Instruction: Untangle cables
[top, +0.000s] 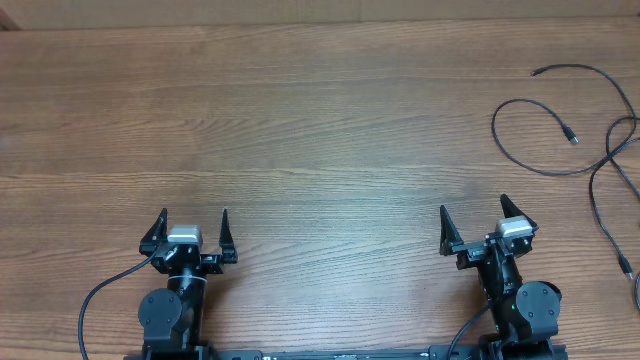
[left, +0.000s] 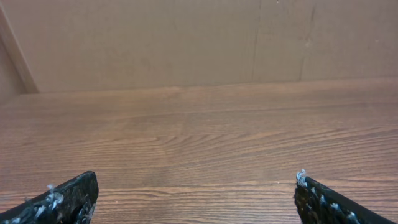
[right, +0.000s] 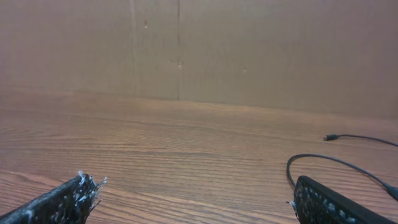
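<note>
Two arms sit at the near edge of the wooden surface (top: 320, 120). The left pincer (top: 194, 215) and right pincer (top: 473, 206) both stand spread wide, gripping nothing. Thin black cables (top: 494, 128) lie in loose loops at the surface's right side, ahead and to the right of the right pincer, touching neither pincer.

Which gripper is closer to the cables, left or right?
Right. The cables lie just ahead and right of the right gripper; the left gripper is far off on the other side.
</note>
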